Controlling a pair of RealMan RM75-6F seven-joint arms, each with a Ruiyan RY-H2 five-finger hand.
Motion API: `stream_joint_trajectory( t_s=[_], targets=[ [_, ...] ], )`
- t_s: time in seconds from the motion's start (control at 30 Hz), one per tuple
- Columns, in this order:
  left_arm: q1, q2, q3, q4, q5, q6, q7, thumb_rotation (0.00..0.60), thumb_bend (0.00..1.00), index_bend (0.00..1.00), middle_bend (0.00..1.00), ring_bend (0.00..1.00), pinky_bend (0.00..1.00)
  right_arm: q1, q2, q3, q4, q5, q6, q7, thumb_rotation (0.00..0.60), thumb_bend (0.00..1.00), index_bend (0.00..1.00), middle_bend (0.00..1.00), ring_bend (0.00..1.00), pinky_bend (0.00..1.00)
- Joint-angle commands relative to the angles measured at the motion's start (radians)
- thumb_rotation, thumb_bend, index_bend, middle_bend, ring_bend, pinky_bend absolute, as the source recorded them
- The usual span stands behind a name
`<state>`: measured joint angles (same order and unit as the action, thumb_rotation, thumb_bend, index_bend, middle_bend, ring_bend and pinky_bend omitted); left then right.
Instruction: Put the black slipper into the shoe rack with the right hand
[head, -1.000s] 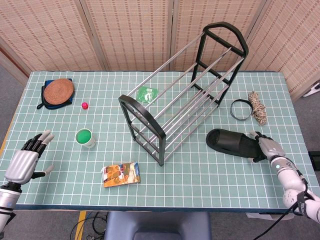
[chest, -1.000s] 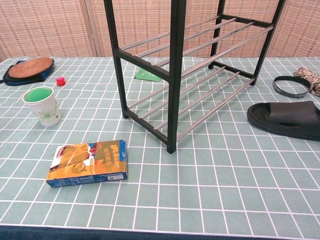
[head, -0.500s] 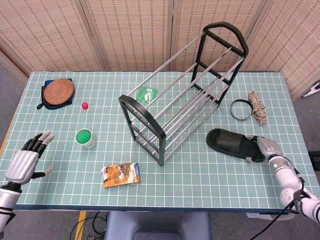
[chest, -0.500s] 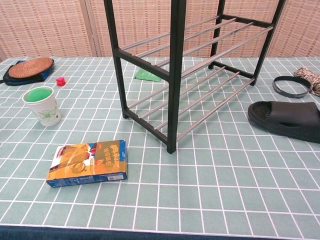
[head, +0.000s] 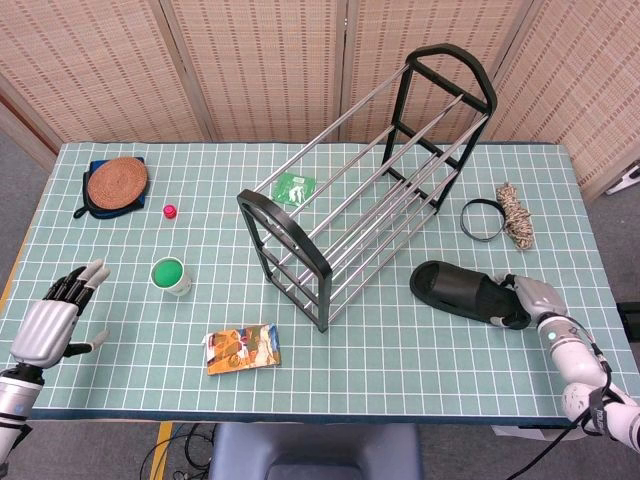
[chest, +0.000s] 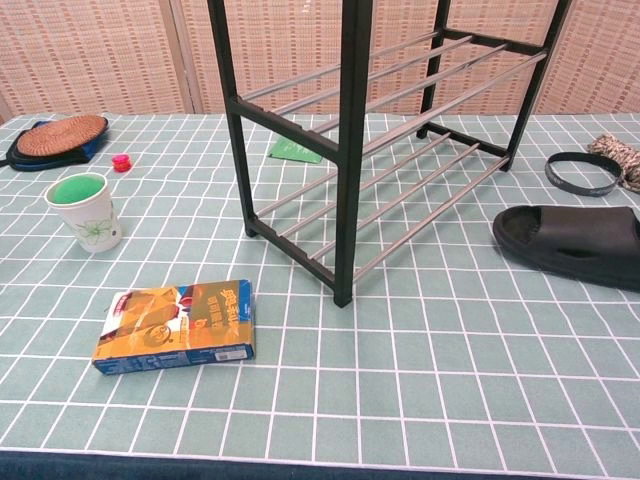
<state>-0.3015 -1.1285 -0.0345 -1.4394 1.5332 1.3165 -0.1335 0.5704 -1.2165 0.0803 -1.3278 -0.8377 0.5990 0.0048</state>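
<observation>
Black rubber slipper flat on the green checked counter near its right edge, just right of the black-framed shoe rack with silver metal rails, toe toward the rack. Right hand at the slipper's heel end, fingers closed around it, gripping. Left hand low at the counter's front left corner, fingers spread, holding nothing, well apart from the white paper cup with a green inside.

You have on the table:
black slipper: one
shoe rack: one
paper cup: one
snack box: one
woven coaster: one
red cap: one
green packet: one
black band: one
rope bundle: one
</observation>
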Motion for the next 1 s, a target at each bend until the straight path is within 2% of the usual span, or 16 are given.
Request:
stream_joint_trajectory(
  t_s=[0.03, 0.33, 0.63, 0.83, 1.0],
  targets=[
    [-0.001, -0.002, 0.000, -0.001, -0.001, -0.001, 0.005, 0.600, 0.26, 0.00, 0.02, 0.00, 0.11, -0.019, 0.036, 0.005, -0.051, -0.013, 0.039, 0.006, 0.600, 0.23, 0.27, 0.25, 0.20, 0.30],
    [-0.005, -0.007, -0.001, -0.001, -0.012, -0.017, 0.020, 0.600, 0.26, 0.00, 0.02, 0.00, 0.11, -0.059, 0.090, 0.032, -0.109, -0.052, 0.075, 0.084, 0.600, 0.22, 0.27, 0.25, 0.20, 0.30],
    [-0.005, 0.004, 0.001, -0.010, -0.018, -0.026, 0.004, 0.600, 0.26, 0.00, 0.02, 0.00, 0.11, -0.093, 0.055, 0.065, -0.095, -0.084, 0.126, 0.162, 0.600, 0.21, 0.27, 0.25, 0.20, 0.30],
    [0.001, 0.024, 0.003, -0.012, -0.012, -0.017, -0.041, 0.600, 0.26, 0.00, 0.02, 0.00, 0.11, -0.108, 0.023, 0.089, -0.116, -0.033, 0.201, 0.142, 0.600, 0.20, 0.27, 0.25, 0.20, 0.30],
    [0.006, 0.038, 0.010, -0.013, 0.005, -0.006, -0.078, 0.600, 0.26, 0.00, 0.02, 0.00, 0.11, -0.089, -0.002, 0.112, -0.118, 0.049, 0.214, 0.098, 0.600, 0.20, 0.27, 0.25, 0.20, 0.30]
  ],
)
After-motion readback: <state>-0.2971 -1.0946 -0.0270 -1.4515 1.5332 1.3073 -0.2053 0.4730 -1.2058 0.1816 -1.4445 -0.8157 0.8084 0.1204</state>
